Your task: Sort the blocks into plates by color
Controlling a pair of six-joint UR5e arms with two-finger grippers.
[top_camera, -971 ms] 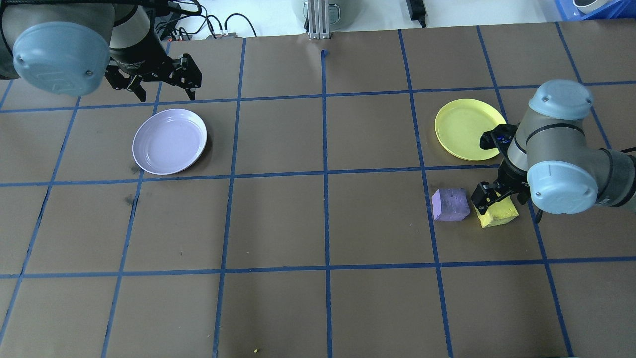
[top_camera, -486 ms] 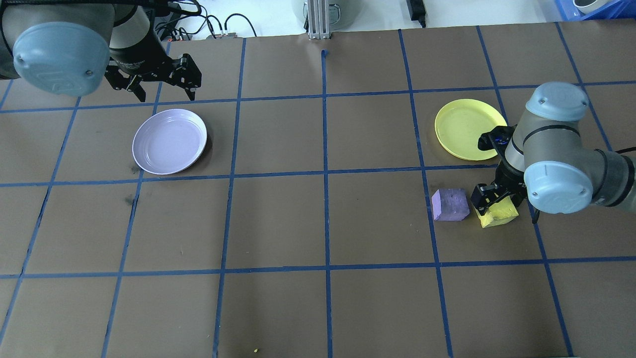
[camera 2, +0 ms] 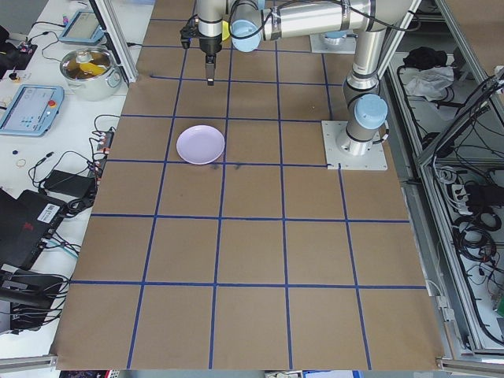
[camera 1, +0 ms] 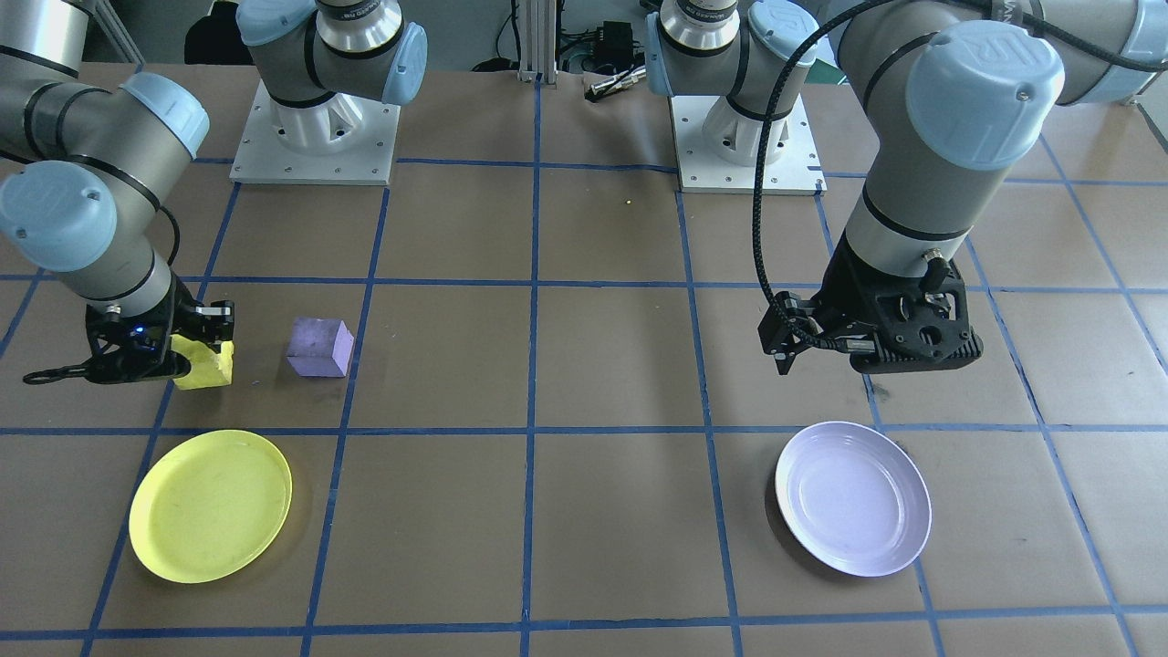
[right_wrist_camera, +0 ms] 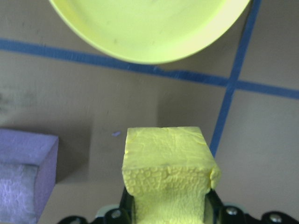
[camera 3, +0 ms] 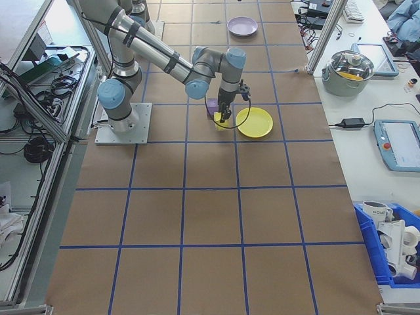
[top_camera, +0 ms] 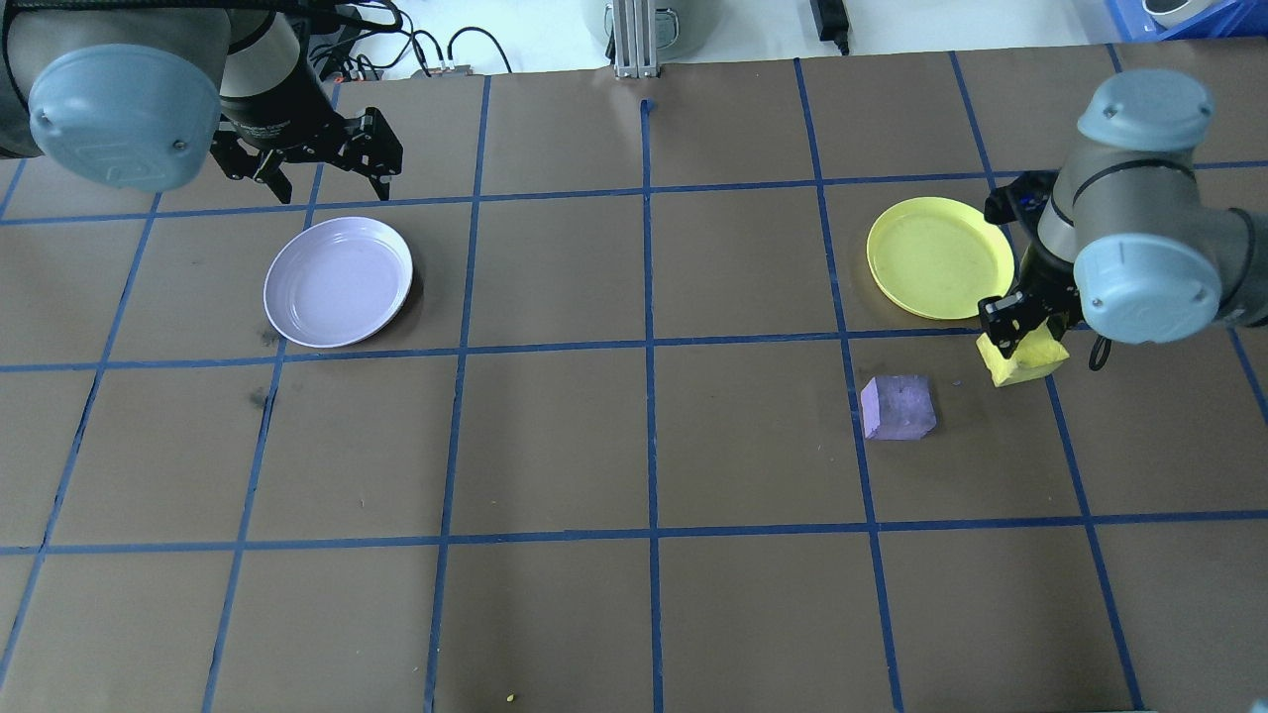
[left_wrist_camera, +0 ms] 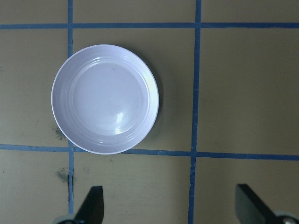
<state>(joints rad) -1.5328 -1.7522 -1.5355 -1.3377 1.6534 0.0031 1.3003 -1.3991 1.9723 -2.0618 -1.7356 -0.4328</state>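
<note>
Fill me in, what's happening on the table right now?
The right gripper is shut on the yellow block and holds it just beside the yellow plate, not yet over it. The purple block sits on the table, untouched. The left gripper hangs open near the lavender plate, which has nothing in it. Neither block is in a plate so far.
</note>
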